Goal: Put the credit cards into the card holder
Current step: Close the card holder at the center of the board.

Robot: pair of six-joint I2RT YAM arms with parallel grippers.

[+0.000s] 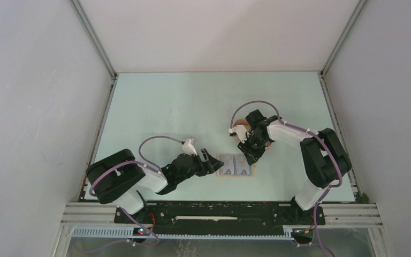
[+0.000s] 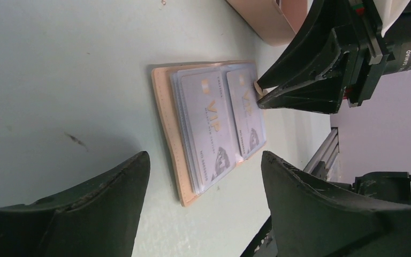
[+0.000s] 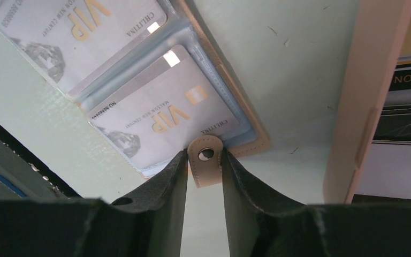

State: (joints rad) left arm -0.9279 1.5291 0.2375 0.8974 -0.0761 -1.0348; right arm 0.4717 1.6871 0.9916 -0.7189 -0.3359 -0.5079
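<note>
Closes on the snap tab (image 3: 205,170) of the card holder (image 2: 161,118) with the right fingers (image 3: 205,155), one at each side of the tab. Holds the left fingers (image 2: 204,160) wide apart and empty, just short of the holder's short edge and aimed across it toward the right fingers. Finds the holder open and flat on the desk (image 2: 59,69), between the two sets of fingers, with two grey-blue credit cards (image 3: 160,115) lodged in its sleeves directly ahead of the right fingertips. Shows at least one dark striped card (image 3: 406,110) in the peach tray (image 3: 348,96), just to one side of the right fingers and well away from the left ones.

Looks like a steadying step: anchoring the holder by its tab ahead of the next loading. To do it well:
- Grip only the tab, low and light.
- Avoid lifting, for fear of folding the cover over the sleeves.
- Avoid dragging, for fear of sliding the holder off from the left fingers.
- Lower the left fingers onto the bare tan margin, not onto the sleeves, before letting go of the tab.

Tan, matte, leather-look cover, thin and limp, with a rounded tab and a bright metal stud in it. Clear glossy sleeves, slightly wavy, probably slippery under a pad. Thin, stiff, sharp-edged cards with gold VIP lettering. Smooth, rigid-looking tray wall.
</note>
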